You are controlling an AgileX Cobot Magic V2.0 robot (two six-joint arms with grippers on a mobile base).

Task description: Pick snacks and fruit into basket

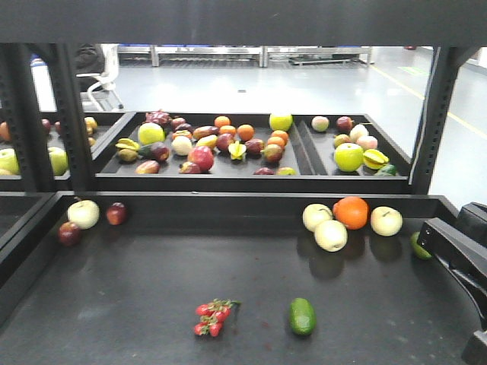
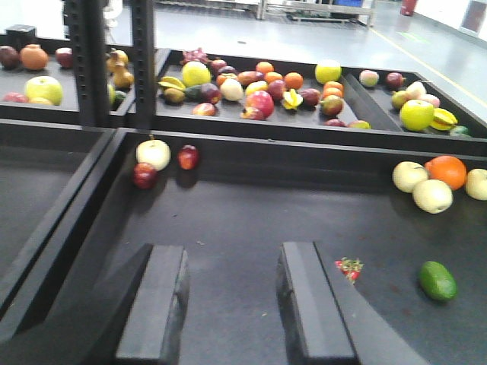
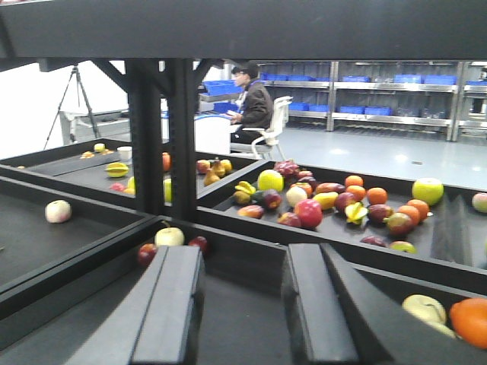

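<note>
Green fruit alone on the black desk, both tools wide open and empty.

Fruit (image 1: 302, 315) lies near the front of the desk (image 1: 137, 304), right of centre, just beside a red berry cluster (image 1: 213, 318) and well apart from the pale apples (image 1: 330, 234) and orange (image 1: 351, 212) at the back right. The left tool (image 2: 232, 262) hovers low over bare desk, jaws spread and gripping nothing; the fruit sits ahead and off to its right. The right tool (image 3: 242, 262) is spread as wide, also empty, and faces the rear trays (image 3: 319, 228) with the fruit out of its view. Neither snacks nor basket shows anywhere. This looks like the opening reach, with nothing picked yet. Next, a tool likely has to swing over the fruit, set its jaws across the narrow width, then lower and close.
</note>
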